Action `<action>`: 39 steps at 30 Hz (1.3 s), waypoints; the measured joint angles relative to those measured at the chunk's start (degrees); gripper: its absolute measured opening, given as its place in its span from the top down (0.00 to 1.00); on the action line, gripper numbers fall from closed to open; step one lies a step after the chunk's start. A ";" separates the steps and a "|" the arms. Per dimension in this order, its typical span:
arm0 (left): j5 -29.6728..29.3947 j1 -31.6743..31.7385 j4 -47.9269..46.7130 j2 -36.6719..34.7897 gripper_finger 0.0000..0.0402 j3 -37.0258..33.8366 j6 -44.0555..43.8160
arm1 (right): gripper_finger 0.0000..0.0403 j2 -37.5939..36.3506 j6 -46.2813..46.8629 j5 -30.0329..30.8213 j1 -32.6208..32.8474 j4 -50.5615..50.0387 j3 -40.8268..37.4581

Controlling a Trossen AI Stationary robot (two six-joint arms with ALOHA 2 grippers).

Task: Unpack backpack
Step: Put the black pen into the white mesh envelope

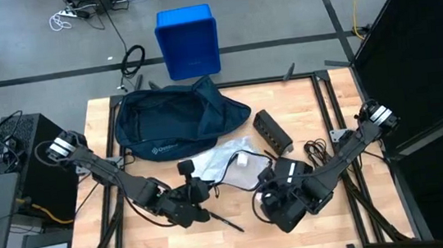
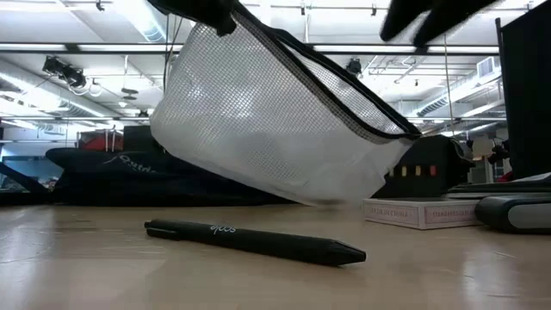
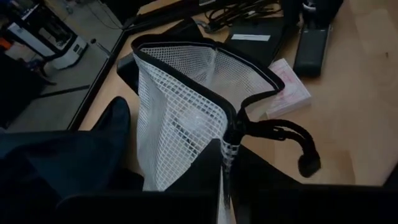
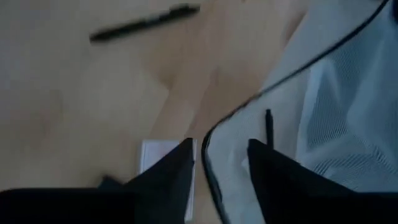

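From above, the backpack (image 1: 173, 122) lies slumped at the far left of the counter (image 1: 242, 237), its contents spread nearer: a white mesh pouch (image 1: 223, 158) held between both arms, a pen (image 1: 225, 220) near the front.

At counter level, the pouch hangs lifted, clear of the pen.

The left tool (image 3: 222, 163) is clenched on the pouch's black rim.

The right tool (image 4: 219, 163) is parted, straddling the rim; whether it grips, I cannot tell.

Front surface (image 1: 242, 241) — bare wood but for a black pen (image 2: 254, 240) | centre — white mesh pouch (image 2: 275, 120) hangs clear above the pen | rear-left — backpack (image 1: 173, 121) blocks | right — black box (image 1: 273, 131), cables (image 1: 316, 147) crowd passage
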 joint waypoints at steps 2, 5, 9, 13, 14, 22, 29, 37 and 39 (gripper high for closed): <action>0.16 0.00 -0.28 0.00 1.00 0.00 -0.64 | 0.58 0.07 -0.02 0.00 0.00 0.28 -2.20; 0.58 0.00 -0.29 0.00 1.00 0.00 -0.74 | 0.50 0.07 -0.05 0.44 -0.43 1.63 -5.78; 1.06 0.00 -0.49 -0.10 1.00 0.00 -1.00 | 0.42 0.09 -0.28 4.41 -2.21 3.28 -10.55; 1.53 0.00 -0.52 -0.70 1.00 0.00 -1.00 | 0.39 0.09 -0.96 7.20 -5.47 5.29 -14.79; 1.68 0.00 -0.44 -0.94 1.00 0.00 -1.00 | 0.40 0.09 -0.96 7.20 -6.55 5.65 -15.56; 4.02 -0.04 -0.86 -4.84 1.00 0.00 -2.32 | 0.82 0.17 -0.60 8.14 -11.81 6.45 -15.93; 5.96 -0.30 -4.51 -8.20 1.00 0.00 -6.87 | 0.99 0.17 -2.77 10.17 -10.20 5.67 -8.29; 5.16 -0.90 -5.12 -15.31 1.00 0.00 -7.00 | 1.00 -0.07 -7.44 13.13 -7.45 0.72 3.97; 4.97 -0.92 -5.48 -17.99 1.00 0.00 -6.86 | 1.00 -0.08 -7.88 13.86 -7.31 -0.37 7.28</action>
